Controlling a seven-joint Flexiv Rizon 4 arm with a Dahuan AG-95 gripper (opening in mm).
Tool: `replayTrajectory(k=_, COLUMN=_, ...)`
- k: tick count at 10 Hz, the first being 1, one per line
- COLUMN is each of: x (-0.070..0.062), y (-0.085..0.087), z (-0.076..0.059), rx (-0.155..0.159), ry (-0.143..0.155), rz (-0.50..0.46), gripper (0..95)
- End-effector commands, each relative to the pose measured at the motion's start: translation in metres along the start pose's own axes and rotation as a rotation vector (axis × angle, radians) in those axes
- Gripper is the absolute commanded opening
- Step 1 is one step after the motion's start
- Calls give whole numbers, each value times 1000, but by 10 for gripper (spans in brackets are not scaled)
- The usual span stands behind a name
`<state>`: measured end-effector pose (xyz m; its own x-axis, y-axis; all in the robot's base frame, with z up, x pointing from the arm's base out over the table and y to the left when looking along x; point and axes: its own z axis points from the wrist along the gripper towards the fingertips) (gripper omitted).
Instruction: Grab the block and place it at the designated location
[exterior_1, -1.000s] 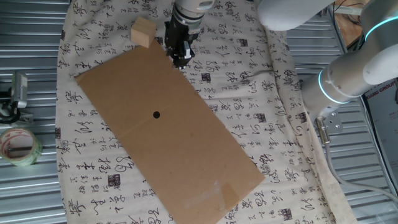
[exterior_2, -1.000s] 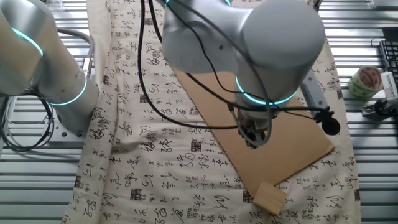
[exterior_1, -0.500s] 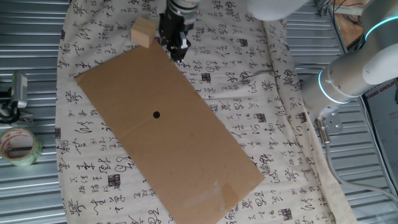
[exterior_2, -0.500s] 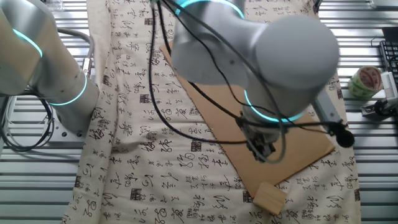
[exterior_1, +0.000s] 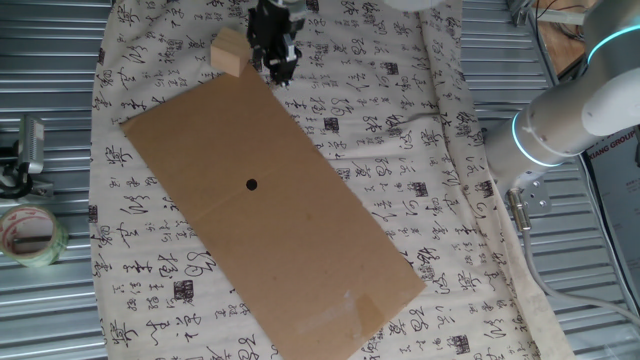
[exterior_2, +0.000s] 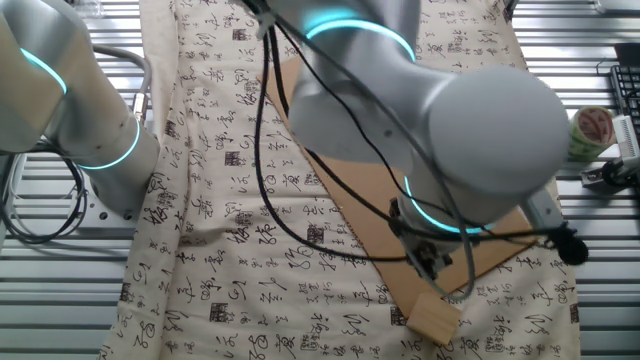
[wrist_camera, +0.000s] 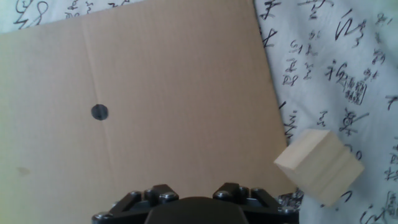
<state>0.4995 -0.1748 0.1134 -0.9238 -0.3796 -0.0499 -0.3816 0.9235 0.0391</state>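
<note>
From one fixed view, my gripper (exterior_1: 279, 72) hangs just beside the block (exterior_1: 230, 52), near the worktop's far edge. From the other fixed view, the block (exterior_2: 434, 320) lies off the cardboard's (exterior_2: 500, 240) corner. In the hand view, the black dot (wrist_camera: 99, 112) marks the cardboard; my fingers are apart.

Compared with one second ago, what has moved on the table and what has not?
The end effector has moved over the corner of the cardboard sheet toward the block, and now hangs beside it without holding it. The block, the sheet and the black dot have not moved.
</note>
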Motion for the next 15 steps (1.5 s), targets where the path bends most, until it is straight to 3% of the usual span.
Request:
replayTrajectory(k=1, x=1, y=-5, z=-1, rx=-11, ry=-2, rz=-13, gripper=570)
replayTrajectory(k=6, x=1, y=-16, z=1, rx=-18, ry=-8, rz=-30, gripper=570)
replayTrajectory(k=7, x=3, y=-21, z=1, rx=-25, ry=-11, rz=-40, gripper=380)
replayTrajectory(k=15, x=5, y=-39, z=0, rx=-11, ry=-18, rz=-47, gripper=380)
